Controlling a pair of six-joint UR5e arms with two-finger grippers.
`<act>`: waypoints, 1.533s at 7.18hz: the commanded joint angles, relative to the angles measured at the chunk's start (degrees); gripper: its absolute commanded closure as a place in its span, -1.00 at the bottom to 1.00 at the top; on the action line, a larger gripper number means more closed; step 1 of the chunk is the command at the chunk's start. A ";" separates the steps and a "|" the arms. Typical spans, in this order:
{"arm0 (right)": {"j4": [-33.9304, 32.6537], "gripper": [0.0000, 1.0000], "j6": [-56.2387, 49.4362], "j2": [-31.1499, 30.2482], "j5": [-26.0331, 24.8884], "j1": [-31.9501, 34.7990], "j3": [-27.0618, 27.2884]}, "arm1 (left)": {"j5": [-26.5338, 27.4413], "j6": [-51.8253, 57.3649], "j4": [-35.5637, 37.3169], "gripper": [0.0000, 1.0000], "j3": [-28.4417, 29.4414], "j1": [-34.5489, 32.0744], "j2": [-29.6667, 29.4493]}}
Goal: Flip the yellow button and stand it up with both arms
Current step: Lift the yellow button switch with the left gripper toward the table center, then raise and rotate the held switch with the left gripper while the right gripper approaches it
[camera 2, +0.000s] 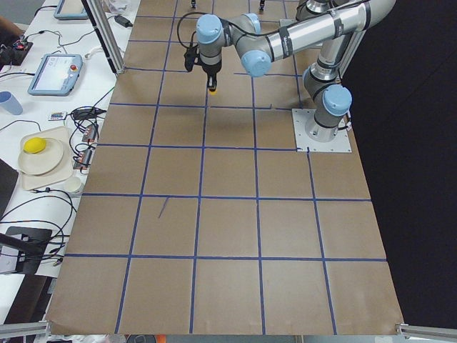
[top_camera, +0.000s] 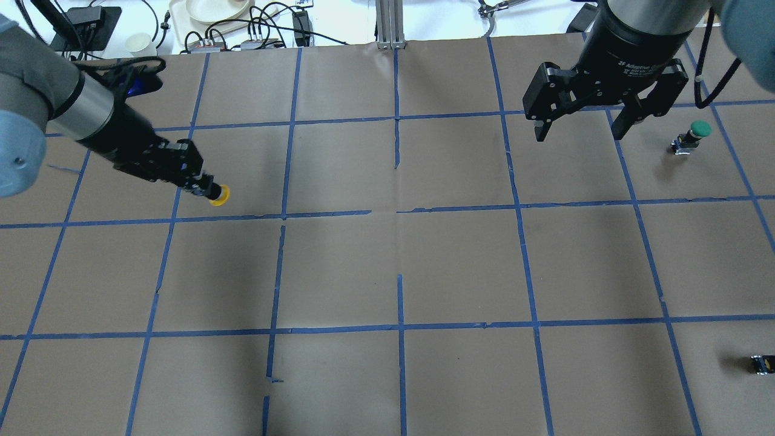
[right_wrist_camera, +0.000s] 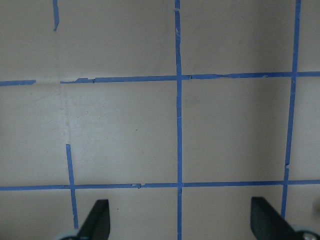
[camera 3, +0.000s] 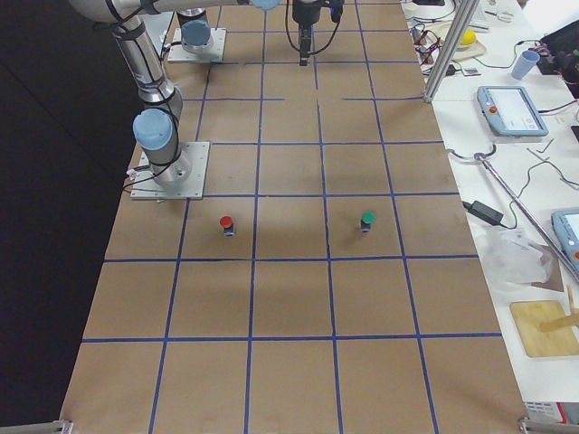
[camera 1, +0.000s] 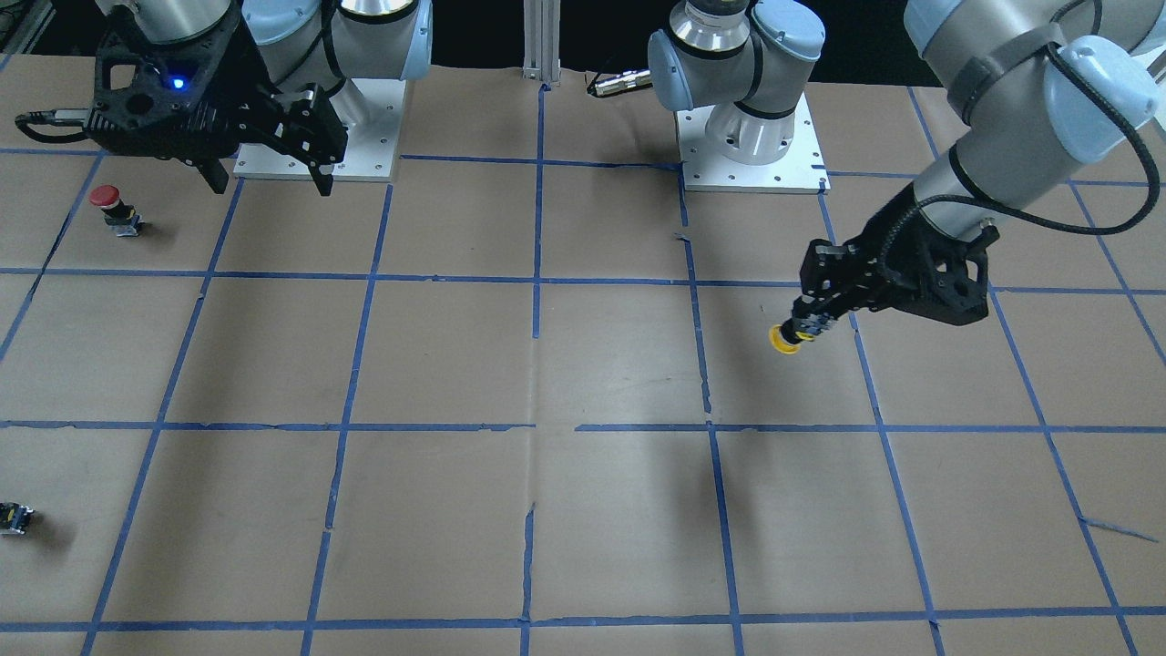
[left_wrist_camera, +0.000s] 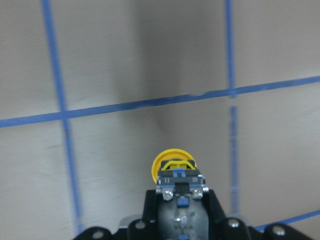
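Note:
The yellow button (top_camera: 220, 195) is held by its grey-black base in my left gripper (top_camera: 204, 189). Its yellow cap points away from the fingers, slanting down toward the table. It seems to hang well above the paper. It also shows in the front view (camera 1: 782, 340) and in the left wrist view (left_wrist_camera: 172, 162), where the base sits between the fingers. My right gripper (top_camera: 579, 132) is open and empty, hovering high over the far right of the table. In the front view it (camera 1: 271, 185) is at the upper left.
A red-capped button (camera 1: 107, 202) and a green-capped button (top_camera: 696, 130) stand upright near my right gripper. The red-capped button's small dark base shows near the right edge of the top view. The table is brown paper with a blue tape grid (top_camera: 398, 212). Cables and dishes lie beyond the far edge.

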 commanded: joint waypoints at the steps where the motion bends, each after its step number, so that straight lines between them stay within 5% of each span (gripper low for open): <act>1: 0.22 -1.00 -0.01 0.07 -0.66 -0.43 0.00 | -21.58 -10.23 -6.36 0.48 5.00 -4.53 0.02; 3: 0.74 -1.00 0.60 0.33 -2.08 -0.17 0.70 | -41.01 -19.25 -6.81 0.48 4.31 -5.49 0.89; 6: 0.04 -1.00 1.39 -0.28 -0.05 -1.48 0.80 | -60.02 -33.80 -5.84 0.53 3.26 -9.88 2.74; 9: 0.13 -1.00 4.26 -0.28 2.82 -2.44 0.53 | -68.34 -37.59 -5.76 0.55 -3.05 -10.33 5.72; 10: 0.22 -0.99 17.26 -0.63 7.72 -6.98 0.44 | -68.35 -37.42 -4.10 0.55 -3.95 -10.42 5.38; 11: 0.30 -0.99 17.04 -0.89 16.38 -12.07 0.44 | -68.44 -36.81 -2.35 0.55 -4.48 -10.51 5.38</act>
